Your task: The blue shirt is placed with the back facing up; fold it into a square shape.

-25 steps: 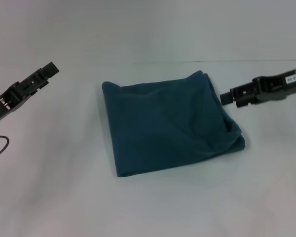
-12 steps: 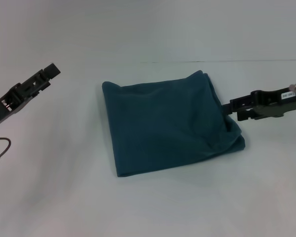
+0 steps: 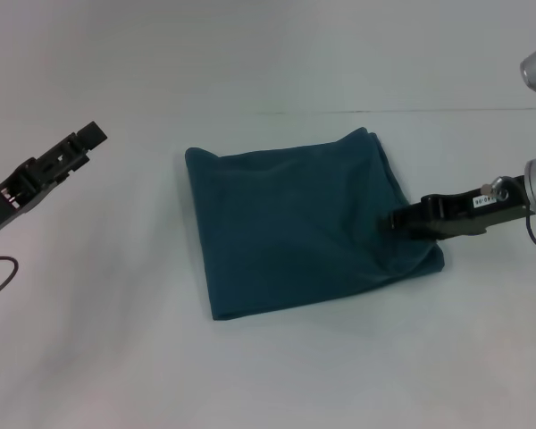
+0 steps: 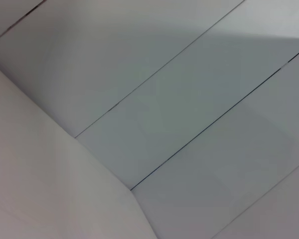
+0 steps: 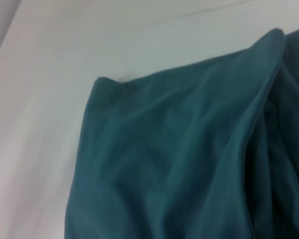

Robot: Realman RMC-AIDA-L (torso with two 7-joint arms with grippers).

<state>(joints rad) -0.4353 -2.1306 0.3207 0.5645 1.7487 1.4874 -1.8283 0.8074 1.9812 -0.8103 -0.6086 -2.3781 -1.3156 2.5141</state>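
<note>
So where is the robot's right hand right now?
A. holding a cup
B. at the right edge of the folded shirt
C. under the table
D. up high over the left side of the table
B: in the head view the right hand sits at the right edge of the folded shirt, while the left hand hangs off to the left, away from it.

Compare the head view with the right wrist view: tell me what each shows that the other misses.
Only the head view shows both arms: the left gripper held off to the left, clear of the cloth, and the right gripper over the shirt's right edge. Only the right wrist view shows the layered folds close up. Both show the blue shirt folded on the white table.
</note>
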